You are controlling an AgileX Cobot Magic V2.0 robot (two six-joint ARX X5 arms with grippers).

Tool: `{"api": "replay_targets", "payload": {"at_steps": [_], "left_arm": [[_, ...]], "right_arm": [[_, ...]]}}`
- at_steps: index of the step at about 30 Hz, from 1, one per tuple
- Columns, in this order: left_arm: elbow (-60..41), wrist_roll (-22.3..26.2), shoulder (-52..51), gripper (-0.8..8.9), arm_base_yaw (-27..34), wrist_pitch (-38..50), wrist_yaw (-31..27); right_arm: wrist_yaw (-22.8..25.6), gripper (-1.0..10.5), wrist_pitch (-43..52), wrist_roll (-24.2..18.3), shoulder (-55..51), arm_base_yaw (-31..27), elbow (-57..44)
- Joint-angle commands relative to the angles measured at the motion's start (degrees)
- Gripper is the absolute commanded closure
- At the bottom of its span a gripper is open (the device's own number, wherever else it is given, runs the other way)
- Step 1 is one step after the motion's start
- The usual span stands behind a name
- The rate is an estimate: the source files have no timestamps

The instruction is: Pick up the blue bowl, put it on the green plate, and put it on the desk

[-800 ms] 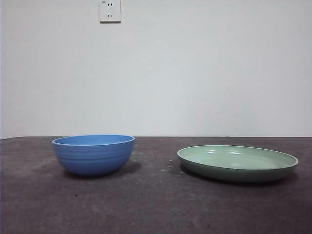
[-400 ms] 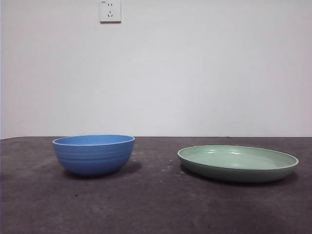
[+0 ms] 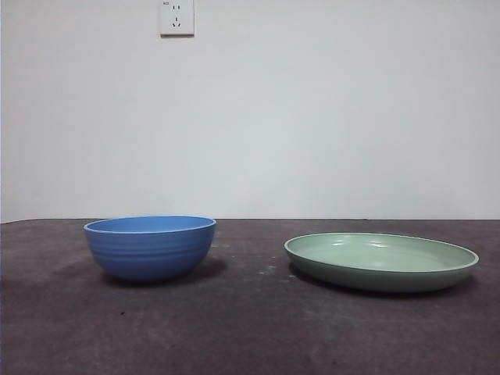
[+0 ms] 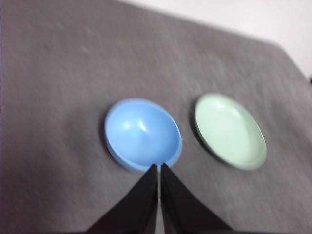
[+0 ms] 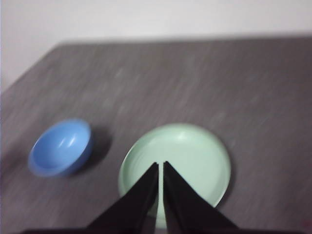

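- I'm looking at a plain white wall behind the desk (image 3: 250, 328), with a white wall socket (image 3: 176, 17) high up on it, above the bowl's side.
- Desk top is dark grey-brown, matte and mottled, with a few pale scuffs.
- The blue bowl (image 3: 149, 248) sits upright on the desk, on the left of the front view. Faint ridges on its outer wall. Inside looks empty from both wrist views.
- The green plate (image 3: 381, 262) lies flat on the desk on the right of the front view, well apart from the bowl, bare desk between them. Nothing on it.
- Bowl is not on the plate; both rest directly on the desk.
- Neither arm shows in the front view.
- Left gripper (image 4: 159, 168): high above the desk, jaws closed together to a thin slit, gripping nothing. In its wrist view the tips line up with the near rim of the blue bowl (image 4: 143, 134), with the green plate (image 4: 230, 130) off to the side.
- Right gripper (image 5: 161, 165): also high up, jaws pressed nearly together, gripping nothing. Its tips overlie the green plate (image 5: 190, 156) in its wrist view; the blue bowl (image 5: 61, 147) is off to the side.
- Both wrist views are blurred, so fine surface detail is unreadable.
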Motion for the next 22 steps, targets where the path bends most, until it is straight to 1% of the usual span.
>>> {"api": "replay_targets", "payload": {"at_steps": [1, 2, 5, 10, 14, 20, 22], "left_arm": [[3.48, 6.69, 4.02, 8.04, -0.79, -3.89, 1.73], [4.5, 8.04, 5.64, 8.04, -1.38, -5.77, 2.12], [5.77, 9.94, 8.28, 8.04, -3.34, -8.24, 2.75], [5.88, 10.6, 9.64, 8.04, -6.08, -9.11, 2.75], [5.88, 10.58, 9.75, 8.04, -6.86, -9.35, 2.75], [5.88, 10.49, 9.75, 8.01, -6.84, -9.4, 2.75], [5.88, 10.47, 9.75, 7.52, -6.84, -9.38, 2.75]], "right_arm": [[-2.19, 9.4, -4.98, -5.01, 3.26, 0.31, 2.54], [-2.56, 9.4, -6.84, -5.95, 4.42, 0.74, 3.04], [-2.89, 9.4, -10.75, -8.07, 6.36, 2.27, 3.32], [-2.84, 9.4, -16.24, -10.95, 8.0, 5.55, 3.3], [-2.82, 9.4, -16.57, -11.15, 7.98, 7.1, 3.3], [-2.86, 9.4, -16.63, -10.84, 7.96, 7.17, 3.3], [-2.86, 9.3, -16.63, -10.43, 7.96, 7.17, 3.3]]}}
